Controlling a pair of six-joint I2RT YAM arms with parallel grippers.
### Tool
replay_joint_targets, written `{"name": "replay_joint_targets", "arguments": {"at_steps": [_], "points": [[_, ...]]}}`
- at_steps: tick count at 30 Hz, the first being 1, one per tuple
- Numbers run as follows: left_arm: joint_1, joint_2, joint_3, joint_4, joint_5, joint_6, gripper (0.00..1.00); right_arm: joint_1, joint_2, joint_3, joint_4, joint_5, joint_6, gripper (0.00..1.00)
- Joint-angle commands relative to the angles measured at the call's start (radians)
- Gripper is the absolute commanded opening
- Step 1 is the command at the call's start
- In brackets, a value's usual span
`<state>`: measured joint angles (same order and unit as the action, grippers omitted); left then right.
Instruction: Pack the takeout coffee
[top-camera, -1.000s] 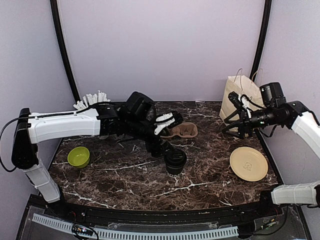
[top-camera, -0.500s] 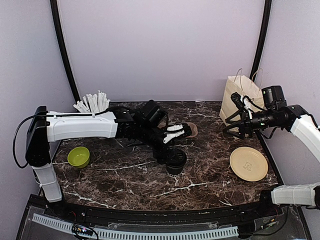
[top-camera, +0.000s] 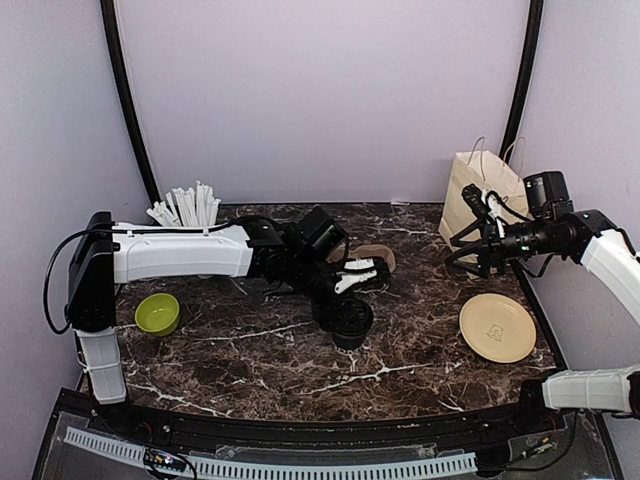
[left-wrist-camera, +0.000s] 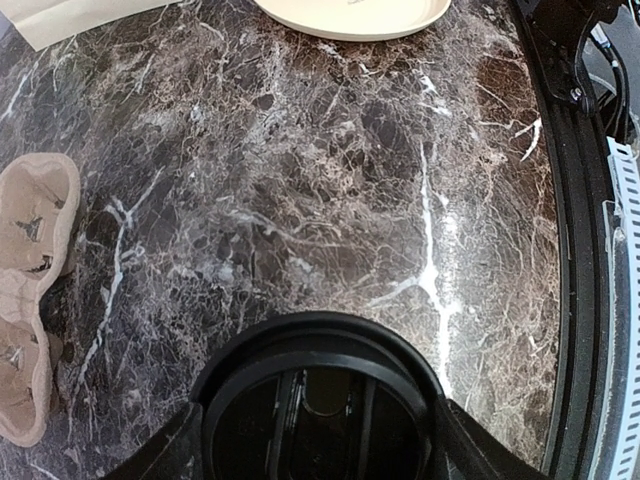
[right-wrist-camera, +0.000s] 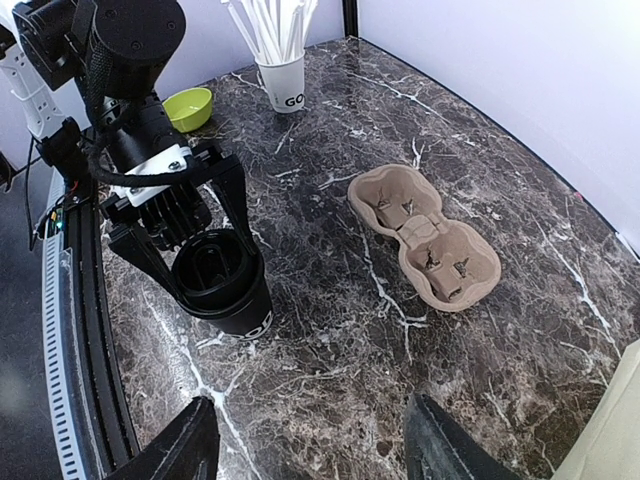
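Well to the left of the takeout coffee (top-camera: 351, 322), a lime-green bowl (top-camera: 157, 313) is seen on the dark marbled surface (top-camera: 250, 360). Farther back on that same side, a pale cup of white straws (top-camera: 190, 208) is stood upright. From that side the left arm (top-camera: 180, 255) is stretched low across to the coffee. The left fingers (right-wrist-camera: 233, 197) are spread to either side of the coffee, close against its black rim; whether the cup is pinched or only bracketed cannot be told. The coffee itself, a dark cup with a black top, is stood upright with its base on the surface. Just behind the coffee and slightly to its right, a brown two-lobed pulp carrier (top-camera: 378, 258) is laid flat, its near end overlapped in the top view by the left arm's wrist. Farther right of the coffee and toward the back, a cream paper bag (top-camera: 480, 190) with handles is stood upright. In front of that bag the right fingers (right-wrist-camera: 190, 445) are held in the air, well apart from the coffee, spread wide and closed on nothing. To the right of the coffee, at about the same depth and well apart from it, a round cream plate (top-camera: 497, 327) is laid flat on the surface.
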<state>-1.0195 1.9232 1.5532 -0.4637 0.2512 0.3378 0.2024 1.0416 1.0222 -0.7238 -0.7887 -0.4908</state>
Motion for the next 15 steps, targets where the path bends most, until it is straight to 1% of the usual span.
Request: {"name": "replay_joint_targets", "arguments": {"at_steps": [1,6,9,13,15], "points": [[-0.005,-0.015,0.022,-0.074,-0.047,0.012,0.72,-0.006,0.003,-0.005,0.041,0.000,0.015,0.63],[-0.001,-0.093,-0.002,-0.075,-0.174,-0.039,0.69,-0.006,0.022,0.009,0.044,0.004,0.022,0.63],[0.019,-0.157,-0.036,-0.059,-0.218,-0.071,0.69,-0.010,0.041,0.024,0.037,0.001,0.024,0.62],[0.114,-0.205,-0.060,-0.057,-0.278,-0.118,0.68,-0.011,0.051,0.021,0.047,-0.008,0.024,0.62],[0.195,-0.214,-0.058,-0.051,-0.313,-0.134,0.68,-0.012,0.052,0.024,0.046,-0.004,0.026,0.62]]}}
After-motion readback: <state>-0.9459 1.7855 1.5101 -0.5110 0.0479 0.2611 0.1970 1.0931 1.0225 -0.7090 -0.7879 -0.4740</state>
